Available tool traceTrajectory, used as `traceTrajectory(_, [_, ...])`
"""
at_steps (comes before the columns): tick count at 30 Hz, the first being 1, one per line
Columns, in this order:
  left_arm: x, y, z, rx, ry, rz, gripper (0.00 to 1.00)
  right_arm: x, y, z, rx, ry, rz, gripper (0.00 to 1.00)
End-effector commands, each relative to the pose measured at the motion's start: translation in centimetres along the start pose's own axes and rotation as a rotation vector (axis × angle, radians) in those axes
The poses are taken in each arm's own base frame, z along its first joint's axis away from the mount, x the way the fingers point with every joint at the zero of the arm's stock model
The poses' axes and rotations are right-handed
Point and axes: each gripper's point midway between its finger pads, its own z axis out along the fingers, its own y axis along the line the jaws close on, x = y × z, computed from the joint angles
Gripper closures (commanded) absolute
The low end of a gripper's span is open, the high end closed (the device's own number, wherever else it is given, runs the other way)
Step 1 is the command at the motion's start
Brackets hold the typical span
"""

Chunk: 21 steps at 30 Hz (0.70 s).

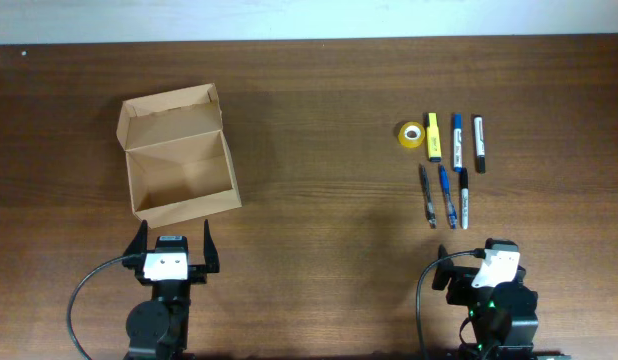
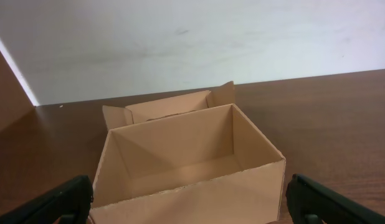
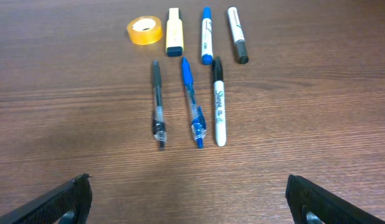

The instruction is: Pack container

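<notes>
The tan cardboard container (image 1: 179,165) stands open and empty at the left, its flap lid (image 1: 169,112) folded back. In the left wrist view the container (image 2: 180,155) is just ahead of my open, empty left gripper (image 2: 189,202), which sits at the container's near side (image 1: 175,245). My right gripper (image 1: 479,258) is open and empty (image 3: 189,205), a little short of a black pen (image 3: 157,102), a blue pen (image 3: 192,102) and a Sharpie (image 3: 218,102).
Behind the pens lie a yellow tape roll (image 3: 144,30), a yellow highlighter (image 3: 174,28), a blue marker (image 3: 206,35) and a black-capped marker (image 3: 236,34). In the overhead view this group is at the right (image 1: 444,165). A pale wall runs along the table's far edge.
</notes>
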Motion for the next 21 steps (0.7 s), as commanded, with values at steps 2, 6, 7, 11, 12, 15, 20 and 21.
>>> traceTrajectory(2, [0.08,0.29,-0.02,-0.014,-0.003,0.001,0.00,-0.03,-0.89,0.01,0.048,-0.010,0.008,0.01])
traceTrajectory(6, [0.08,0.28,-0.02,-0.014,-0.003,0.001,0.00,-0.03,-0.89,0.01,0.049,-0.010,0.009,0.01])
traceTrajectory(7, [0.08,0.29,-0.02,-0.014,-0.003,0.001,0.00,-0.04,-0.89,0.01,0.049,-0.010,0.008,0.01])
traceTrajectory(11, [0.08,0.28,-0.02,-0.014,-0.003,0.001,0.00,-0.05,-0.89,0.01,0.048,-0.010,0.009,0.01])
traceTrajectory(12, [0.08,0.29,-0.02,-0.014,-0.003,0.001,0.00,-0.05,-0.88,0.01,0.048,-0.010,0.009,0.01])
traceTrajectory(15, [0.08,0.28,-0.02,-0.014,-0.003,0.001,0.00,-0.04,-0.82,0.01,0.044,-0.010,0.009,0.01])
traceTrajectory(20, [0.08,0.29,-0.02,-0.014,-0.003,0.001,0.00,-0.13,-0.50,0.03,0.026,-0.013,0.009,0.01])
traceTrajectory(21, [0.08,0.28,-0.02,-0.014,-0.003,0.001,0.00,-0.26,-0.49,0.03,0.025,-0.019,0.010,0.01])
